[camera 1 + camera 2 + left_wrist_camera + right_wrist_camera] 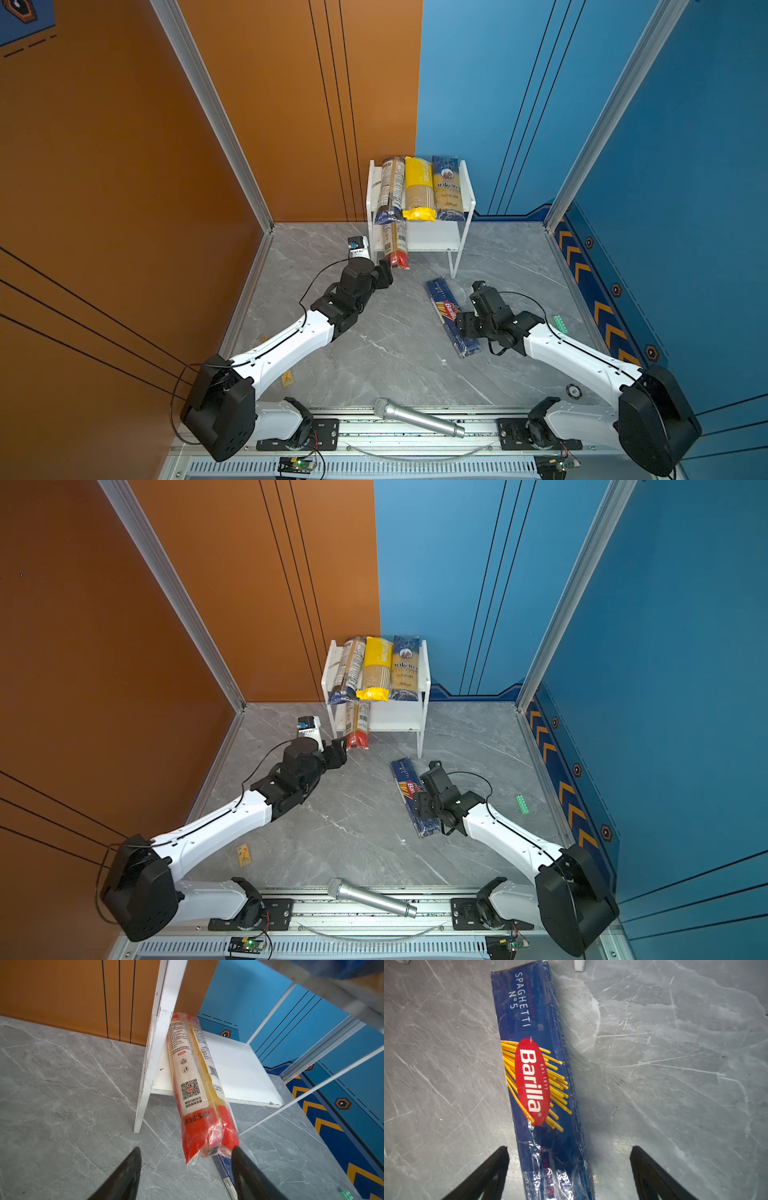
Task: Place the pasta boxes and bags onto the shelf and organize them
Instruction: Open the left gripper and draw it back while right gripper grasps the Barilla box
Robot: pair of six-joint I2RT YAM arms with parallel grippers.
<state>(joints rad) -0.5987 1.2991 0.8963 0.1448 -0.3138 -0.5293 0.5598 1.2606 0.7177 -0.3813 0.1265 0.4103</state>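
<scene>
Red-ended pack (397, 249): far half hidden under the top board of the shelf (468, 191) in both top views. Barilla box (537, 1076): near end cut off by the frame edge in the right wrist view; from above its middle sits under the right arm's wrist; in the left wrist view only a corner strip shows behind a finger of the left gripper (186, 1148). Right gripper (570, 1147): fingers cropped at the frame edge. Grey bar (311, 987) with dark-blue smear, left wrist view: blurred, can't name it. Green piece (560, 323), yellow tag (287, 378), round disc (573, 390) on the bench (395, 353): too small to tell.
</scene>
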